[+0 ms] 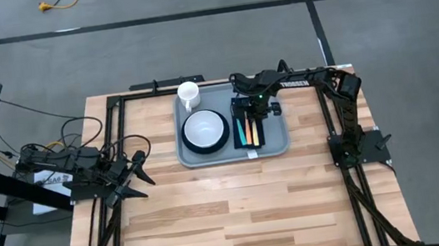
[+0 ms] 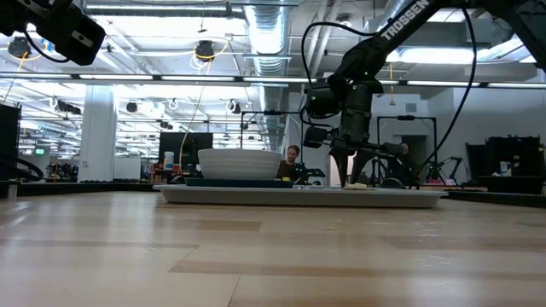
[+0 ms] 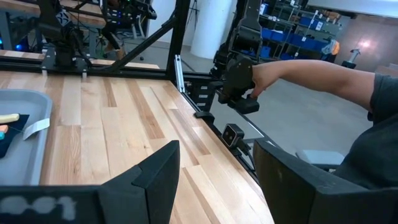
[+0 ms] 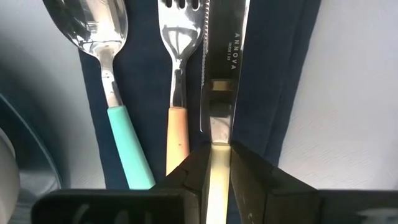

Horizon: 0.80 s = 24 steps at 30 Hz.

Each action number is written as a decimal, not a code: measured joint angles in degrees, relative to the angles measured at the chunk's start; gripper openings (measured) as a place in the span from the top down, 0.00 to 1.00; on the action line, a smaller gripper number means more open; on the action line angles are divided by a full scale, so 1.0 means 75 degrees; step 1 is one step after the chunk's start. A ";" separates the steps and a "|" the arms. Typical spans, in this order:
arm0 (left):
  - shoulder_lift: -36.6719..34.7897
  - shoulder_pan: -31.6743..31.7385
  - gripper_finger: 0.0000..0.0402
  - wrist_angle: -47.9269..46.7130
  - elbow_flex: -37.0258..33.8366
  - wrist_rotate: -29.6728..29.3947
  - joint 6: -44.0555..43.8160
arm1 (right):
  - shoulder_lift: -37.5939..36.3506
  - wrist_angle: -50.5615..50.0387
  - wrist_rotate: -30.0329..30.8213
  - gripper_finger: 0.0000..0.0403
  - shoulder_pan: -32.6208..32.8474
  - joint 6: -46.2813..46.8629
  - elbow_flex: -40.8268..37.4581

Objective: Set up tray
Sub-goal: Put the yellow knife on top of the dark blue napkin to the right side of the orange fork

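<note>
Two dark fingers of the right end effector (image 4: 214, 163) pinch the knife (image 4: 222, 68) over the tray (image 1: 276, 141); left end effector (image 1: 135, 177) spread.

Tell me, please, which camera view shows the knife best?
The right wrist view: the knife fills it, lying on the dark napkin beside the fork, its handle between the right gripper fingers. The high view partly hides it; others miss it.

Glossy steel knife (image 4: 222, 62) – matt cloth napkin (image 4: 273, 81) – wood table (image 1: 239, 213).
</note>
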 joint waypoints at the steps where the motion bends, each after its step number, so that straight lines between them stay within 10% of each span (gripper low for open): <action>1: 0.0000 0.0000 0.52 0.0000 0.0000 -0.0001 0.0000 | 0.0000 0.0000 0.0000 0.88 0.0000 -0.0003 0.0000; 24: 0.0000 0.0000 0.52 -0.0002 0.0000 -0.0015 -0.0015 | 0.0000 -0.0003 0.0146 0.88 0.0000 -0.0121 0.0000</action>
